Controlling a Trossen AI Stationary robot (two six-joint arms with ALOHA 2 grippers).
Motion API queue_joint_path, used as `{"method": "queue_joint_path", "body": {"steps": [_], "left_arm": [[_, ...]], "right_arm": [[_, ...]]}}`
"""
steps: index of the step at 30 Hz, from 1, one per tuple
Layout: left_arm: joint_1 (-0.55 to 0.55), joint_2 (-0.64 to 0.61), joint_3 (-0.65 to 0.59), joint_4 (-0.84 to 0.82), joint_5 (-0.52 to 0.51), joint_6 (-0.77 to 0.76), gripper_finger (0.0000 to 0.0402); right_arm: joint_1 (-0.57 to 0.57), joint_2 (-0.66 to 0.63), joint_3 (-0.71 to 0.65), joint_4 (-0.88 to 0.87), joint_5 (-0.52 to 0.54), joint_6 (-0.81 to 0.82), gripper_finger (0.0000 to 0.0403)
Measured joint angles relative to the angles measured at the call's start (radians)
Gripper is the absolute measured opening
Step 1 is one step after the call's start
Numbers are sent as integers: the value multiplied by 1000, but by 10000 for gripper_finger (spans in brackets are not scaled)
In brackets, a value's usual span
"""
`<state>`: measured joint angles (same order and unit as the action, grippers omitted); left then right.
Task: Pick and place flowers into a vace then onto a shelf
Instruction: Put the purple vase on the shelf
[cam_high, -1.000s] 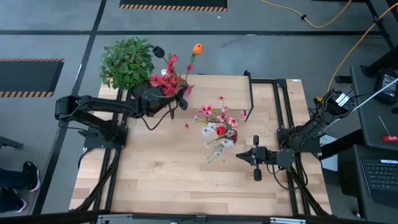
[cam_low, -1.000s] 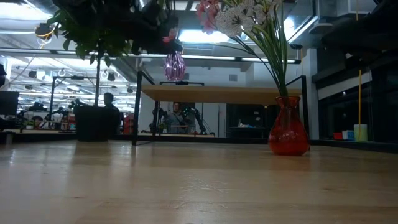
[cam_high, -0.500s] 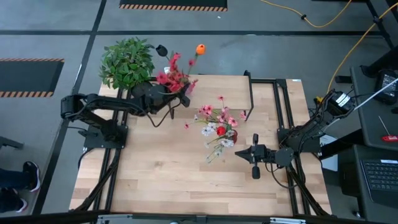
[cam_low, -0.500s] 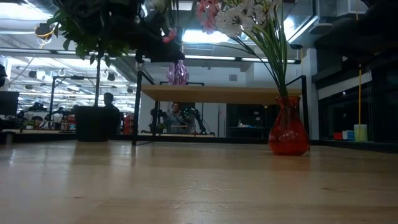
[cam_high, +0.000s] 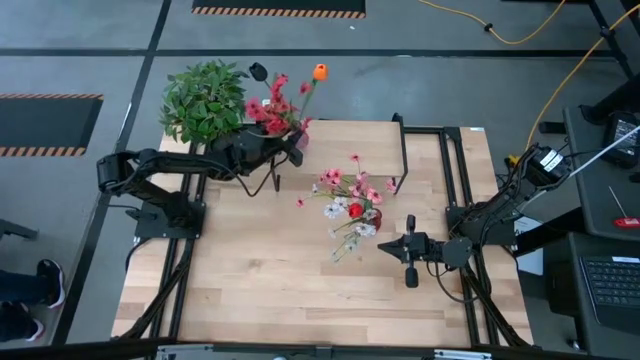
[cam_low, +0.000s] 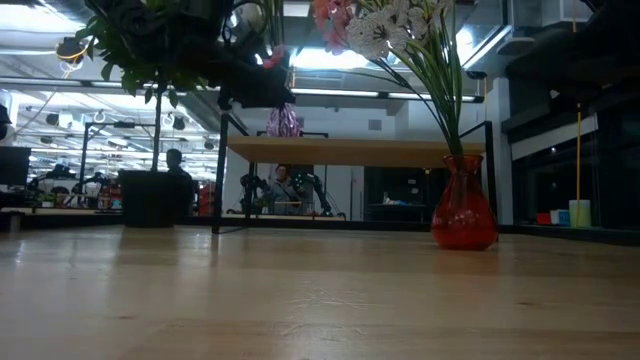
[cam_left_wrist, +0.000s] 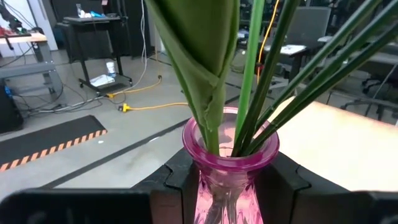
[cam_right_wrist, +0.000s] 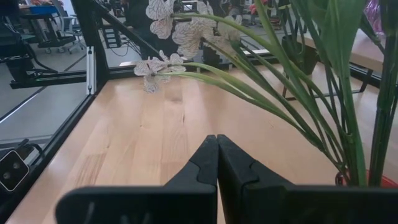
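Landmark = shelf (cam_high: 345, 135), at table's (cam_high: 260, 280) far edge, centre-right.

- Potted plant (cam_high: 205, 100): left of shelf, at table's far-left corner.
- Left gripper (cam_high: 285, 150): at shelf's left end, clamped on a vase (cam_left_wrist: 229, 163) w/ flowers (cam_high: 280, 105) in it; vase up off the table, near shelf-top level in low view.
- 2nd vase (cam_low: 463, 205): on table just in front of shelf's right half, more flowers (cam_high: 350, 190) in it.
- Right gripper (cam_high: 385, 250): in front of shelf, past 2nd vase, fingers together, facing it.
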<state>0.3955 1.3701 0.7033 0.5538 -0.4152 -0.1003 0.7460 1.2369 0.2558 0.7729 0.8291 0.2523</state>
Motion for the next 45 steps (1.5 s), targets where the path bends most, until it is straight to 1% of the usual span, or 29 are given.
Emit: {"method": "queue_joint_path", "body": {"steps": [7, 16, 21, 24, 45], "left_arm": [[11, -1, 0, -17, 25, -1, 113], [12, -1, 0, -19, 28, 7, 114], [11, -1, 0, -27, 46, 29, 158], [11, -1, 0, -25, 67, 53, 170], [11, -1, 0, -25, 73, 78, 170]], "right_arm": [[0, 0, 0, 0, 0, -1, 0], [0, 0, 0, 0, 0, 0, 1], [0, 0, 0, 0, 0, 0, 0], [0, 0, 0, 0, 0, 0, 1], [0, 0, 0, -1, 0, 0, 1]]}}
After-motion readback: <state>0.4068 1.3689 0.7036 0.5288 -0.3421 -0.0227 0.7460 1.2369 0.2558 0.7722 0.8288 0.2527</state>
